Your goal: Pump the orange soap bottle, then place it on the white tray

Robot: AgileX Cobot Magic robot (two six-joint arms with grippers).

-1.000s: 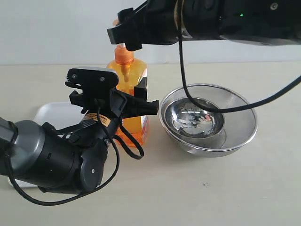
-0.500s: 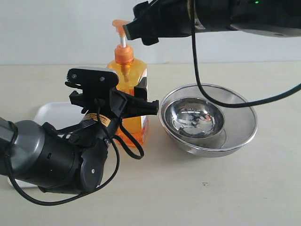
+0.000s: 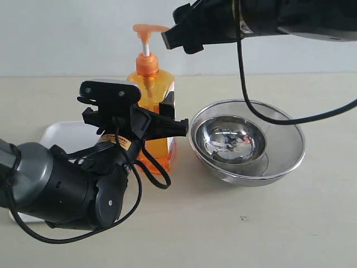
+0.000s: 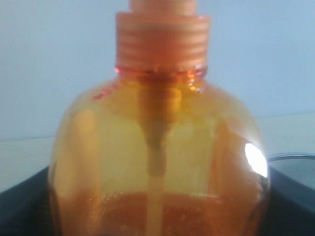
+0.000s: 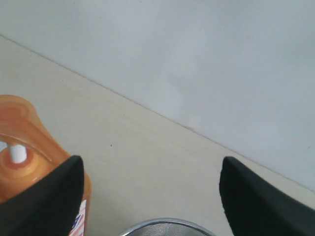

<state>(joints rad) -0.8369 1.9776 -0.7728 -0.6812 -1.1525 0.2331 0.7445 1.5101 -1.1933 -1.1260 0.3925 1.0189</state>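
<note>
Exterior view: beige tabletop (image 3: pixel 279 223), white wall (image 3: pixel 67 39); left jaws grip orange soap bottle (image 3: pixel 153 85), right jaws gape empty.

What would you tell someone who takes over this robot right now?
Left gripper: shut on the tall translucent orange soap bottle, gripping its body.
Right gripper: open, above the table, beside the orange pump head, not touching it.
Bottle stands upright on the beige table between the flat white tray and the round steel bowl.
Done: the pump was pressed a second ago; its head is up again.
Left: move the bottle onto the tray and let go.
</note>
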